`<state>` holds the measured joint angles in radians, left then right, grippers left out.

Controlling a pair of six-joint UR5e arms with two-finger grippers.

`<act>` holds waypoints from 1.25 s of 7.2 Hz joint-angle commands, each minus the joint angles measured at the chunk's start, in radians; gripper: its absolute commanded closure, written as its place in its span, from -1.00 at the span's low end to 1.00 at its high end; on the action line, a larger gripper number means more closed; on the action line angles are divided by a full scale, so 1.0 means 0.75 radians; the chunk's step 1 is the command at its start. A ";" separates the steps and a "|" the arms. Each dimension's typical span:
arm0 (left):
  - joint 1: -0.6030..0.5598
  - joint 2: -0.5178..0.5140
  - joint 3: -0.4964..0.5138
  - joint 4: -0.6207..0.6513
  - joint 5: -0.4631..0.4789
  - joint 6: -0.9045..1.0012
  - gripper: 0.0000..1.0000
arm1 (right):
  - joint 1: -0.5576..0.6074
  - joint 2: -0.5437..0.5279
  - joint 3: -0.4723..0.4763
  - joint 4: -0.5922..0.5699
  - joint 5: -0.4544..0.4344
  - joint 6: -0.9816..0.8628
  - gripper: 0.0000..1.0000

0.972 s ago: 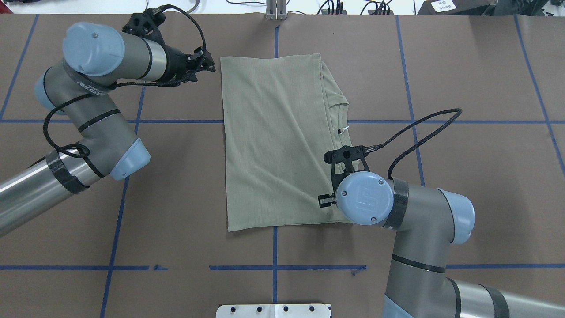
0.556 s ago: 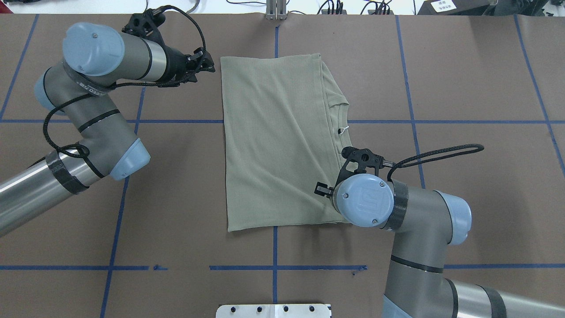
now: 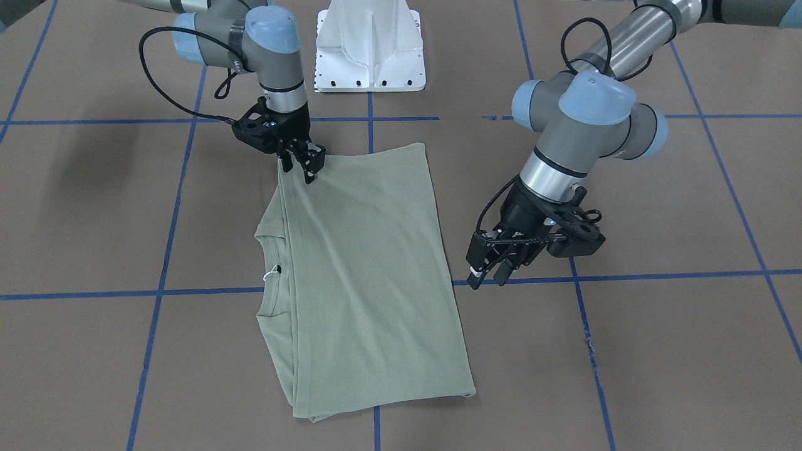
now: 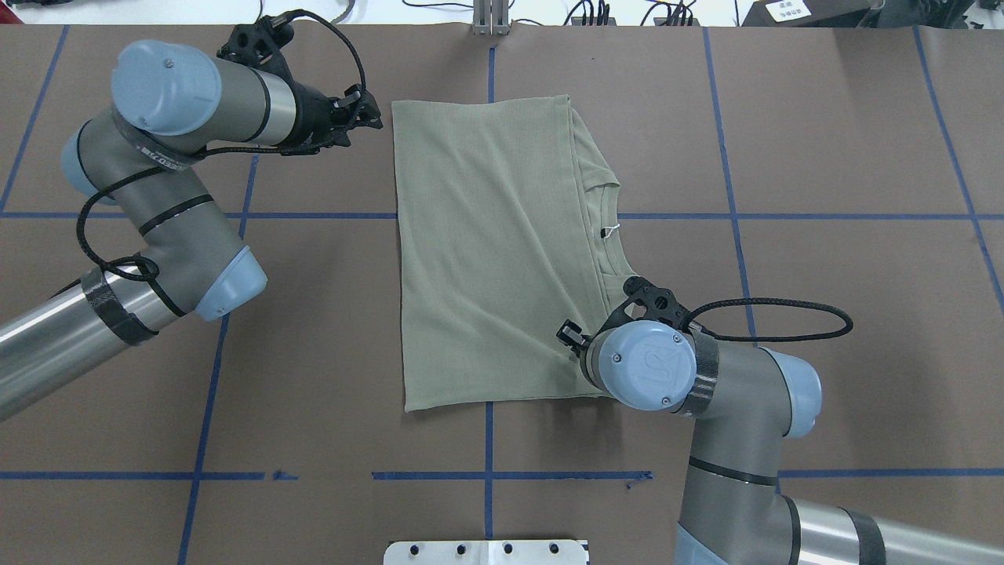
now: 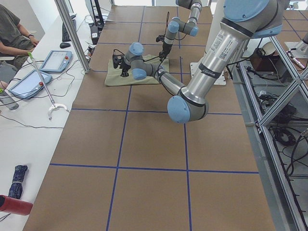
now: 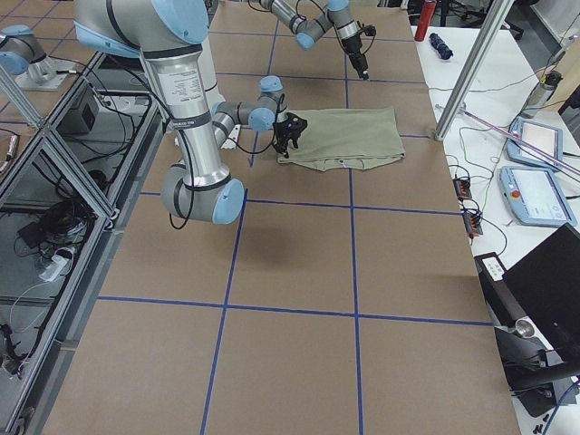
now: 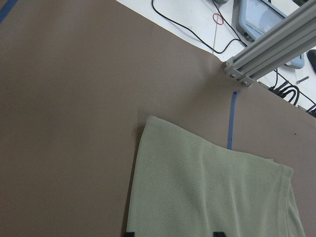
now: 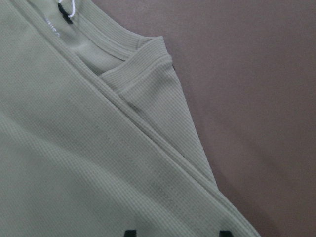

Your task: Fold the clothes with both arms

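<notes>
The green shirt lies folded in the middle of the worktop. The right claw is open over its collar side. The left claw hangs open just beside it.

Your tabletop is brown, blue tape grid; white bench alongside carries tablets; aluminium post between.

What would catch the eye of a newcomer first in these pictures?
First comes the pale green shirt, folded into a rectangle in the middle of the brown table with its blue tape lines. Next, the right gripper is open at the shirt's corner nearest the robot, on the collar side. The left gripper, also open, hovers beside the opposite edge, off the cloth.
</notes>
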<state>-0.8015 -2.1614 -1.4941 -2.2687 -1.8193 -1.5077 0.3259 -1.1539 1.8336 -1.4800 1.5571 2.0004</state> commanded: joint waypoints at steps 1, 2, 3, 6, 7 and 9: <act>0.001 0.000 0.000 0.000 0.000 0.000 -0.23 | 0.001 -0.018 0.010 -0.031 0.010 0.012 -0.39; 0.001 0.000 0.000 0.000 0.000 -0.002 -0.23 | 0.001 -0.030 0.010 -0.031 0.010 0.014 -0.41; -0.001 0.000 0.000 0.000 0.000 -0.002 -0.23 | 0.001 -0.038 0.018 -0.031 0.010 0.016 -0.43; -0.001 0.000 0.000 0.000 0.000 -0.002 -0.23 | -0.034 -0.020 0.008 -0.033 0.002 0.043 -0.45; 0.001 0.000 0.000 0.000 0.000 -0.006 -0.23 | -0.034 -0.020 0.008 -0.031 -0.004 0.059 -0.45; -0.001 0.000 0.000 0.000 0.000 -0.006 -0.23 | -0.032 -0.020 0.010 -0.033 -0.002 0.061 0.54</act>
<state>-0.8018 -2.1614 -1.4941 -2.2688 -1.8193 -1.5121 0.3024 -1.1695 1.8399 -1.5038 1.5550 2.0442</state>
